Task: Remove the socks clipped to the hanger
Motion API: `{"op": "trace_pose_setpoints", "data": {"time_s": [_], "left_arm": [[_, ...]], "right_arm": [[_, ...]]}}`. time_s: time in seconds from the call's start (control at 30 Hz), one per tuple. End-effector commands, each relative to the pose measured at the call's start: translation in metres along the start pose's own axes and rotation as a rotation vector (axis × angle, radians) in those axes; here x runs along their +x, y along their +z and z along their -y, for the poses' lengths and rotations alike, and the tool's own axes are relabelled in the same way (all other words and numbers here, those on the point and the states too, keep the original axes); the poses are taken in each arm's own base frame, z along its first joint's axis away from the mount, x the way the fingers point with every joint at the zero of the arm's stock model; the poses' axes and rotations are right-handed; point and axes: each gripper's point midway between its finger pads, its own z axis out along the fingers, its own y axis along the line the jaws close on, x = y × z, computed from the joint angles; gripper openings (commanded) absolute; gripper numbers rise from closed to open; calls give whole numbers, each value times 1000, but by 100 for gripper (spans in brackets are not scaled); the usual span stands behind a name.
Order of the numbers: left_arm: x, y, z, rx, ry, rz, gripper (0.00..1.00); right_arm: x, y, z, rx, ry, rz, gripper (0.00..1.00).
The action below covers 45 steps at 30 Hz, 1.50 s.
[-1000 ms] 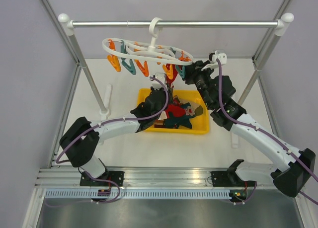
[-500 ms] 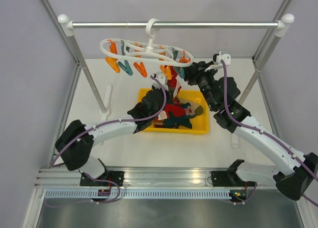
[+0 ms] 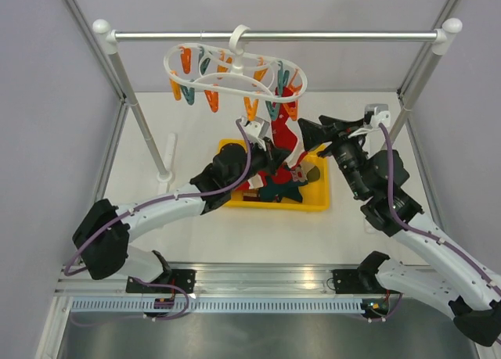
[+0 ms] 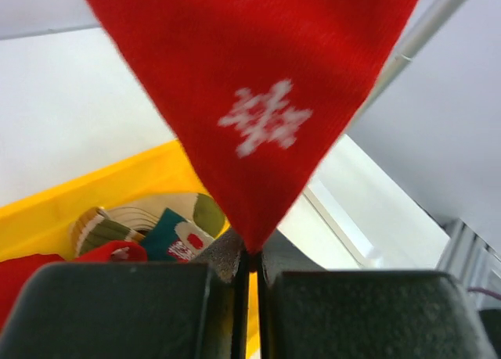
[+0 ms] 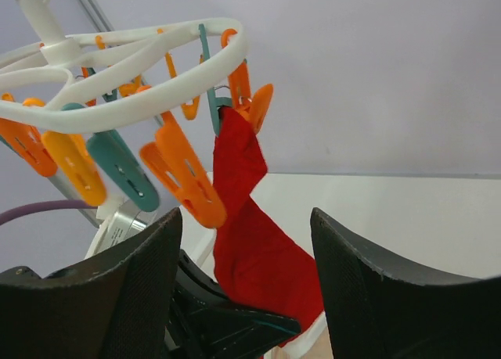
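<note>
The right claw (image 5: 246, 218) has backed off from the hanger (image 5: 149, 101), its jaws now wide and empty. The left claw (image 4: 250, 274) has clamped onto the leg of the red sock (image 4: 258, 77), which rises above it to an orange peg (image 5: 252, 101). More socks (image 4: 168, 234) lie below in the yellow bin (image 4: 117, 179).

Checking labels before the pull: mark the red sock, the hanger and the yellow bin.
red sock (image 4: 266, 120): left wrist view, on its white snowflake print.
hanger (image 5: 233, 40): right wrist view, right end of the white ring.
yellow bin (image 3: 274, 205): top external view, its near wall.
</note>
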Motion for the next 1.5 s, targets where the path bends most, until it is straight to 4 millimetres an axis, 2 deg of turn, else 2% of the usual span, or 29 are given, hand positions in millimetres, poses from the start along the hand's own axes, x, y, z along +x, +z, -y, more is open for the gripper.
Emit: {"op": "trace_pose_setpoints", "data": {"time_s": [0.0,0.03,0.1,0.2,0.23,0.27,0.3,0.33,0.37,0.43,0.47,0.57,0.63,0.77,0.83,0.87,1.0,1.2,1.27,1.47], "left_arm": [[-9,-15,28,126,-43,-14,2],[-9,-17,30,134,-45,-18,2],[-6,-23,33,154,-49,-30,2],[-5,-33,32,155,-58,-31,2],[-4,-36,32,158,-60,-34,2],[-7,-40,34,167,-62,-27,2],[-2,-43,33,167,-66,-39,2],[-2,-46,33,171,-73,-39,2],[1,-50,33,172,-75,-45,2],[4,-55,31,166,-76,-51,2],[9,-58,27,152,-77,-62,2],[7,-69,25,142,-74,-59,2],[8,-72,24,138,-71,-63,2],[5,-75,21,119,-63,-65,2],[7,-76,19,106,-61,-76,2],[6,-77,19,104,-58,-76,2],[9,-84,18,105,-66,-85,2],[9,-90,17,95,-64,-98,2],[9,-92,17,92,-64,-103,2],[9,-97,14,78,-56,-111,2]], "right_arm": [[-3,-17,8,33,21,4,70],[-9,-22,14,60,24,19,70],[-6,-28,29,130,17,20,70],[-5,-28,37,167,-6,12,66],[3,-23,38,177,-22,-12,65],[1,-20,37,182,-27,-18,62],[2,-16,38,189,-31,-24,60],[12,-8,38,187,-43,-53,60],[9,-3,38,185,-45,-53,60],[17,7,40,187,-48,-77,60],[14,12,39,178,-39,-77,60],[14,26,55,194,-28,-83,60],[13,30,55,183,-20,-80,60],[10,39,47,130,7,-72,59],[11,36,37,72,22,-68,59],[5,36,34,58,25,-44,59],[0,43,42,77,6,-29,55],[-9,59,21,-88,23,26,55],[-14,59,3,-192,20,46,55],[-20,57,-18,-324,47,77,55]]}}
